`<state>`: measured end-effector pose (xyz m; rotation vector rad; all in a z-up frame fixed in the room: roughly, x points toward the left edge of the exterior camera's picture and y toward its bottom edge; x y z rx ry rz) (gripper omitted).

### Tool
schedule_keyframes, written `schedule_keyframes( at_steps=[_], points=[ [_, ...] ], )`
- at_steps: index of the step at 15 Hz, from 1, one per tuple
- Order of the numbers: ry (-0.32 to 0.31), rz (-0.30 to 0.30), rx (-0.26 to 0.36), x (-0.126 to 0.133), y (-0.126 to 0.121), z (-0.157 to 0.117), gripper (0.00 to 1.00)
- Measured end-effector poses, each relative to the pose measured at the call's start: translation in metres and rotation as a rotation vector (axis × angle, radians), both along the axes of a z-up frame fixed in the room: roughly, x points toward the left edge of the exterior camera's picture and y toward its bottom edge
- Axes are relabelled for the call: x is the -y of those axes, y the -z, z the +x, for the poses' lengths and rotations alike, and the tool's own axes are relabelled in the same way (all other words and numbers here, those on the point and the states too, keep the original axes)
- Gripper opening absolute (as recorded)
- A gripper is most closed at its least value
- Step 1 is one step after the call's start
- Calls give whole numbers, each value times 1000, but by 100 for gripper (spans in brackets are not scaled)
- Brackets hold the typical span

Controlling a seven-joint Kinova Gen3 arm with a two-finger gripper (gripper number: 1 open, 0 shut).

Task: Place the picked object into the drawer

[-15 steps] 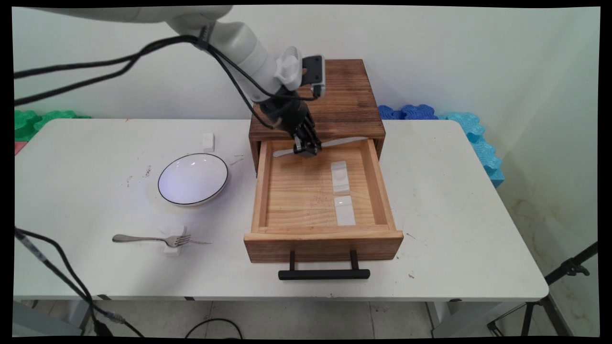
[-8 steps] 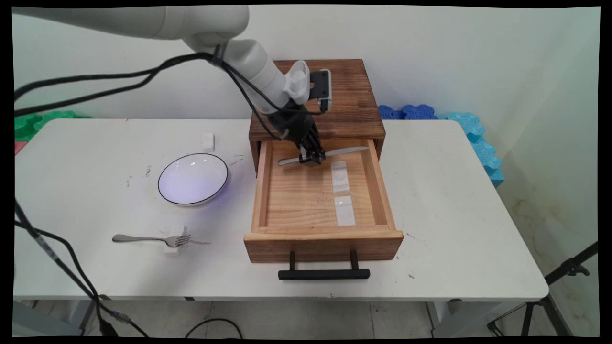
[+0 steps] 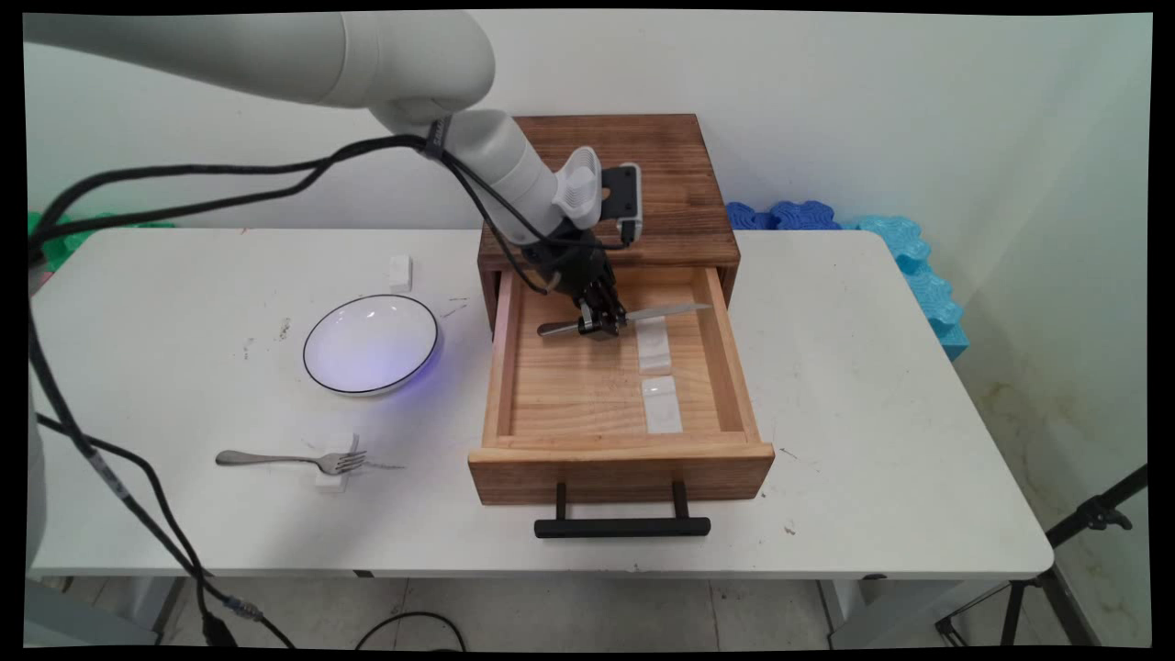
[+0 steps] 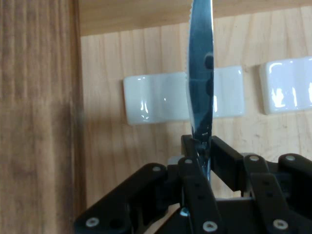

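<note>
We've got the knife point(image 3: 624, 318) pinched mid-length in the jaws, hanging level over the open drawer point(image 3: 500, 367), right above a white rest point(image 3: 653, 341). Thin, stiff, probably slick metal, so a middle grip seems smart.

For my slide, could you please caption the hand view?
Gripper shut on a table knife, its blade crossing a white rest on the open wooden drawer floor.

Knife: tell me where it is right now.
In the main view the knife is gripped in the gripper over the rear of the open drawer, its blade reaching above the farther white rest.
</note>
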<state>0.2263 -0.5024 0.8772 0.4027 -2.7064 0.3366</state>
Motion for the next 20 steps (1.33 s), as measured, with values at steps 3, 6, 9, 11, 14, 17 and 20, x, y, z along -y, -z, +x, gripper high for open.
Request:
schedule_keyframes(
  at_steps=[3,6,9,11,14,17,20],
  points=[
    [1,4,2,0,9,-2,0],
    [4,6,-2,0,17,-4,0],
    [6,6,-8,1,23,-7,0],
    [7,5,-11,2,26,-8,0],
    [9,2,-16,4,31,-9,0],
    [11,-1,-19,5,36,-9,0],
    [18,-4,-22,6,39,-12,0]
  ],
)
